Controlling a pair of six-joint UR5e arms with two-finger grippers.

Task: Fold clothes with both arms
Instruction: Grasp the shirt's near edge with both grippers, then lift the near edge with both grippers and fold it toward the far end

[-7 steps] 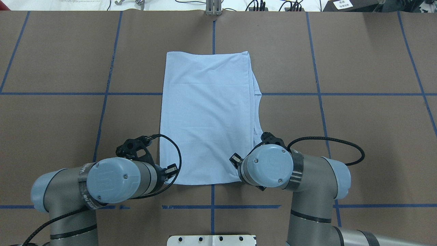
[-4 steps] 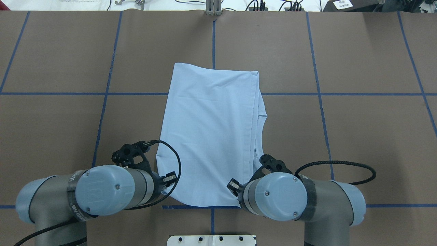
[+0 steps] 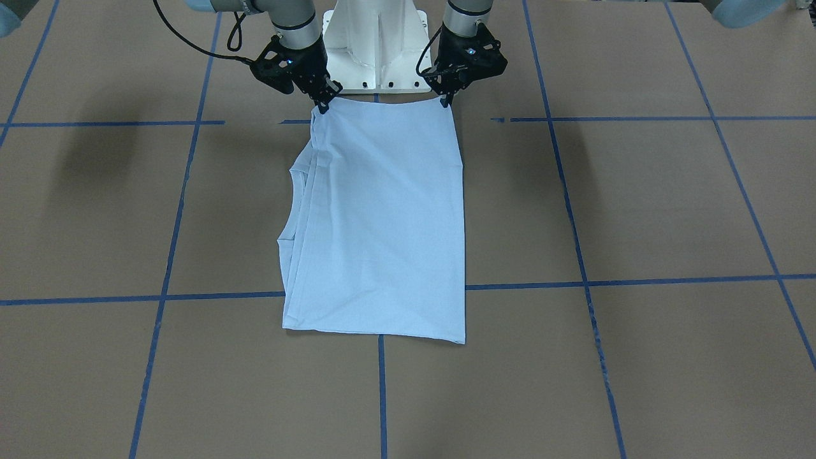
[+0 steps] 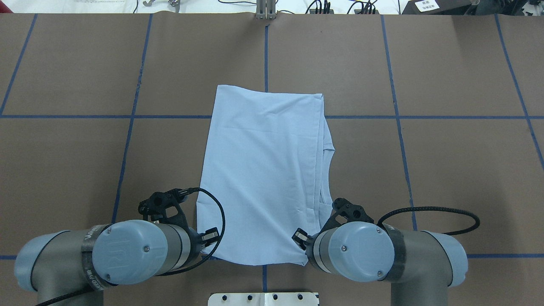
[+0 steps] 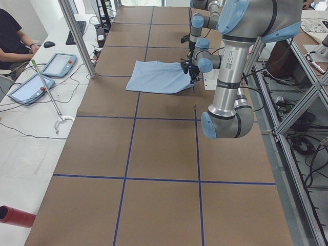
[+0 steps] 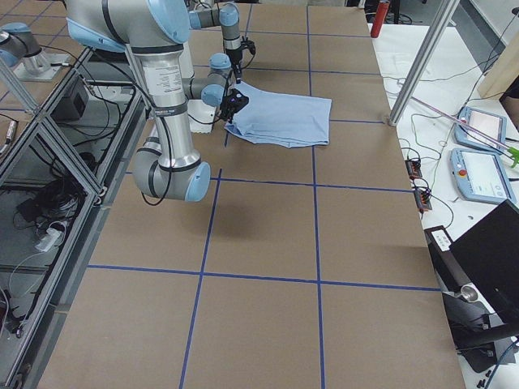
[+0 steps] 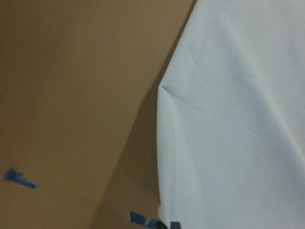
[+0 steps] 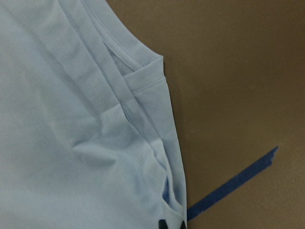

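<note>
The light blue T-shirt [image 4: 263, 170], folded lengthwise into a long strip, lies on the brown table; its print is hidden. Sleeve layers stick out along one long edge [image 3: 296, 210]. My left gripper [image 3: 444, 99] is shut on one near corner of the T-shirt, and my right gripper [image 3: 322, 105] is shut on the other near corner. Both hold the near hem slightly raised, close to the base. In the overhead view the wrists hide the fingertips. The left wrist view shows the shirt's edge [image 7: 228, 119]; the right wrist view shows the layered seams [image 8: 124, 95].
The white pedestal base [image 3: 376, 38] stands just behind the held hem. Blue tape lines [image 4: 395, 117] cross the table. An operators' bench with tablets [image 5: 56, 64] and a metal post [image 5: 77, 36] stand at the far side.
Both arms have drawn back toward the base, dragging the T-shirt along the table toward the robot. The shirt's far edge has slid nearer.
</note>
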